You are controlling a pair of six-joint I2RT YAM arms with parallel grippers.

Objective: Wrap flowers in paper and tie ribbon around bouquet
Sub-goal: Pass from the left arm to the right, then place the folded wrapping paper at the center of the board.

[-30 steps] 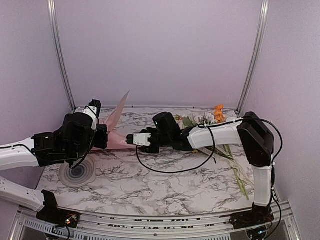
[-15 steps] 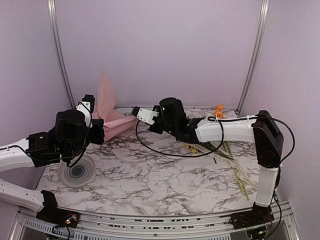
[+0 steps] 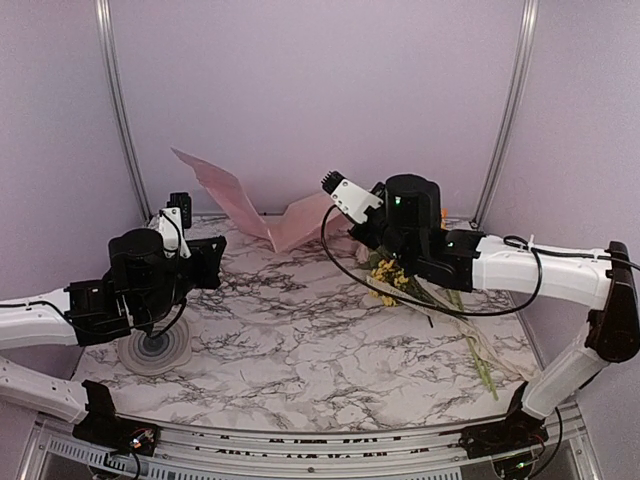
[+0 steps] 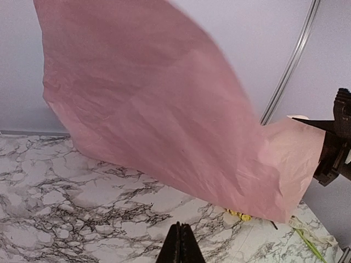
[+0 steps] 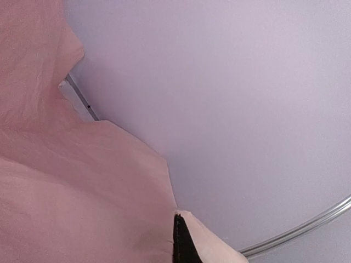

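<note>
Paper held aloft, clamped in right gripper. Left gripper seen pressed together, empty, below sheet. Flowers seen lying on table.

soft, even lilac-tinted light with faint shadows; the paper looks slightly blurred close up.

Pale pink crinkly wrapping paper: cut off by top edge in left wrist view, by left and bottom edges in right wrist view; right corner hidden behind right gripper in top view.

Bunch of artificial flowers with green stems: far part hidden under right arm; in left wrist view mostly behind paper, only yellow specks and one stem showing.

Whitish scrap at right: too small to tell.

Round grey ringed disc: far part under left arm.

Left gripper: only black tips at bottom edge.
</note>
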